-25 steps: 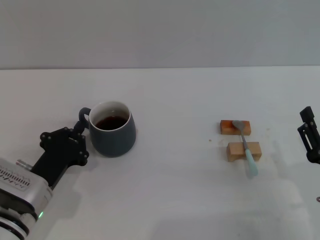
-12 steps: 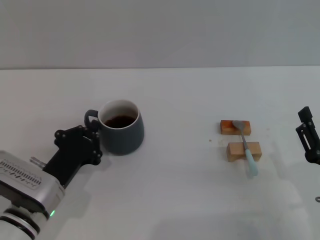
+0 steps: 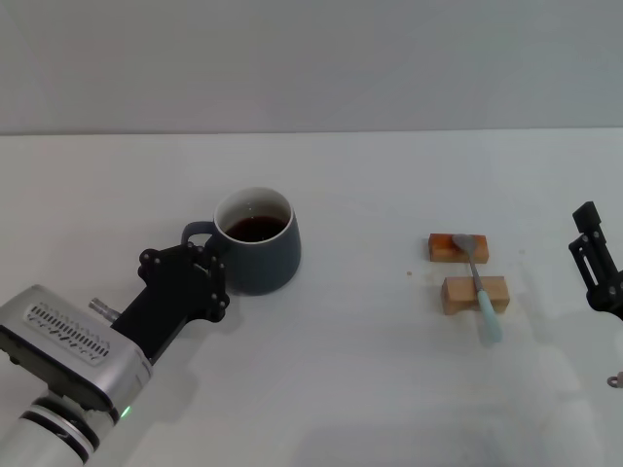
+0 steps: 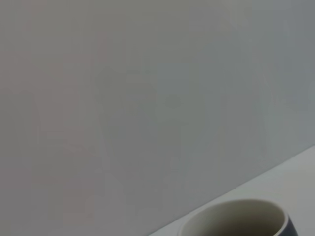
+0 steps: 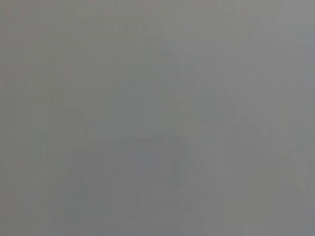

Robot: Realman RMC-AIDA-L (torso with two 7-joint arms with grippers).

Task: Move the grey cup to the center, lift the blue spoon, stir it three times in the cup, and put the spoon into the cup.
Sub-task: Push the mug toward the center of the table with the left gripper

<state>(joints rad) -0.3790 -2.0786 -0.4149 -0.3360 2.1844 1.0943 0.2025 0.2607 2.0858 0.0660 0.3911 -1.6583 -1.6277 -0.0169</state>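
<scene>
Plainly white table [image 3: 341,389], grey wall behind, left gripper [image 3: 202,265] clasping grey cup [image 3: 261,255] handle, right gripper [image 3: 596,268] parked, grip unclear.

Grey cup [image 3: 258,255]: dark slate outside, white rim and interior, dark brown liquid. Blue spoon [image 3: 480,286]: pale blue handle, grey bowl. Two blocks [image 3: 474,293]: tan wood. Table [image 3: 350,389]: plain white. Left gripper [image 3: 204,280]: black.

A plain white table [image 3: 321,389] spreads wide under even, soft light, meeting a bare pale grey wall [image 3: 311,58] behind it.
</scene>
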